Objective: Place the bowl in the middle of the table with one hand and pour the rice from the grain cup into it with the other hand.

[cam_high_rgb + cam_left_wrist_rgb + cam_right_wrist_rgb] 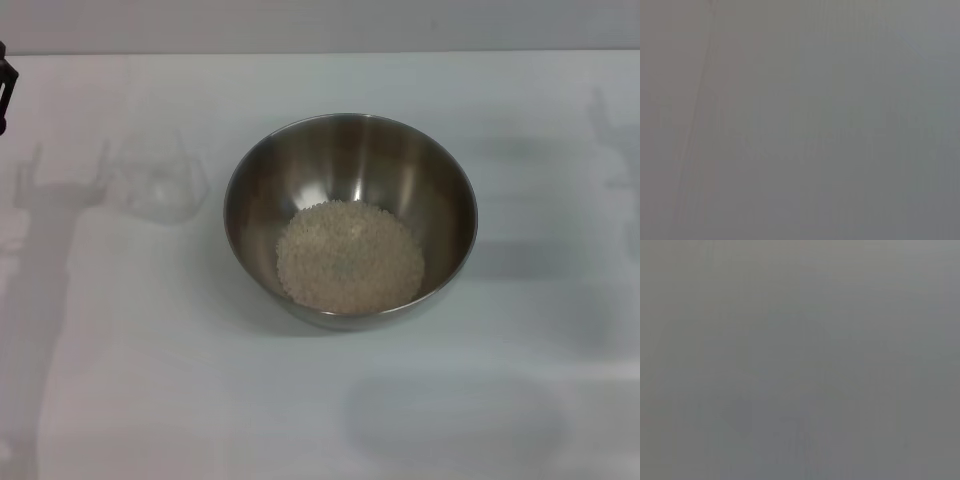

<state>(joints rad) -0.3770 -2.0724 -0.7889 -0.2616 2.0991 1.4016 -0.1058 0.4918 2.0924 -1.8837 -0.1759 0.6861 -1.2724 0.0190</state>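
Observation:
The stainless-steel bowl (350,218) stands near the middle of the white table (320,400). A mound of off-white rice (349,257) lies in its bottom. The clear plastic grain cup (160,178) stands upright on the table to the left of the bowl, apart from it, and looks empty. A dark part of my left gripper (5,88) shows at the far left edge of the head view, well away from the cup. My right gripper is out of view. Both wrist views show only plain grey.
The table's far edge (320,52) runs along the top of the head view. Shadows of the arms fall on the tabletop at left and right.

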